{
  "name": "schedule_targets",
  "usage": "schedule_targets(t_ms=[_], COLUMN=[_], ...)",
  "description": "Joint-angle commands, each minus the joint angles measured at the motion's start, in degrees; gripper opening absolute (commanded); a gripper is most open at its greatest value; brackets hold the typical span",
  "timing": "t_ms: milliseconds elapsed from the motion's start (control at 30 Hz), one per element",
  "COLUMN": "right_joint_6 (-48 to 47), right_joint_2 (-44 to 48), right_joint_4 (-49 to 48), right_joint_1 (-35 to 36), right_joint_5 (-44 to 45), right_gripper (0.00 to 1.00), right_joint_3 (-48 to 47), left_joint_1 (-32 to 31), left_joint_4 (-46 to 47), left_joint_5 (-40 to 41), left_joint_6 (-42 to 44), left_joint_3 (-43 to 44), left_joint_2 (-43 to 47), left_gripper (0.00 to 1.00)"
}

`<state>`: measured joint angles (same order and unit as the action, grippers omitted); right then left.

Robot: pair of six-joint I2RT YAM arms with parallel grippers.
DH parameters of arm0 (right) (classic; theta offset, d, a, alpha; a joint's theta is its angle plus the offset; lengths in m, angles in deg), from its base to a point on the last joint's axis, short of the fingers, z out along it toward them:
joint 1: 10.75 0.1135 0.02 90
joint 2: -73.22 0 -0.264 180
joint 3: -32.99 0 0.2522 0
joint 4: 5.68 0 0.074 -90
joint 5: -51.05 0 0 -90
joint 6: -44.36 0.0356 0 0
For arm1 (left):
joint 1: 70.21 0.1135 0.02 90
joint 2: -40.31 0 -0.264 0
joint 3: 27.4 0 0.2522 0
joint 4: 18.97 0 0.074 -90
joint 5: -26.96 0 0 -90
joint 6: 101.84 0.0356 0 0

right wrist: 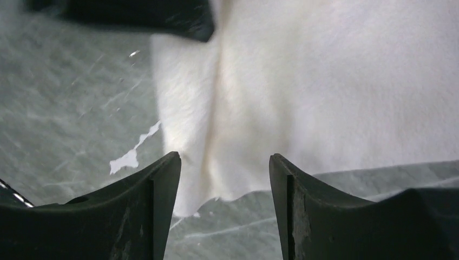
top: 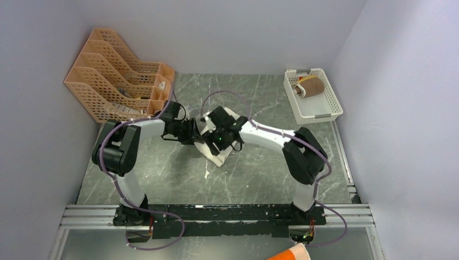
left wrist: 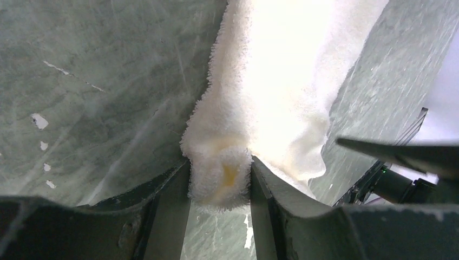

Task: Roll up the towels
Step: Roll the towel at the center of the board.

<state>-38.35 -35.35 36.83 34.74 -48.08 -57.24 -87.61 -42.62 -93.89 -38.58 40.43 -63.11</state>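
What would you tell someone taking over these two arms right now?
Left gripper: part open around the edge of the towel.
Right gripper: open at the same towel, gripping nothing.
Towel: mid-table, one edge curled over.
Done: what looks like a brown roll lies in the basket, far right.
Left: roll the white towel.

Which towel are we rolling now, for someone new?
On the dark marble table, look at the very centre. The white towel lies there, between the left gripper's part-open fingers; the other towel is brown, in the far-right basket.
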Motion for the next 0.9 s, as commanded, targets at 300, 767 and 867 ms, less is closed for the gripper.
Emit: schedule_targets(t_ms=[300,767,867], right_joint_6=[-5.3,-7.7,-8.3], right_joint_2=[7.4,3.9,3.6], right_joint_4=[-11.5,-18.0,-18.9], right_joint_1=[12.0,14.3,15.0], right_joint_5=[16.8,20.7,21.5], right_gripper=[0.64,0.53,0.51], right_joint_3=[6.5,7.9,8.5], left_joint_1=[-0.4,-0.3,-0.3], left_joint_4=[-8.4,-11.1,-11.5], left_joint_5=[1.9,0.4,0.4], left_joint_6=[5.0,5.3,5.5], left_joint_3=[-0.2,1.2,1.0], left_joint_2=[-5.4,-10.0,-10.7], left_gripper=[0.53,0.52,0.51])
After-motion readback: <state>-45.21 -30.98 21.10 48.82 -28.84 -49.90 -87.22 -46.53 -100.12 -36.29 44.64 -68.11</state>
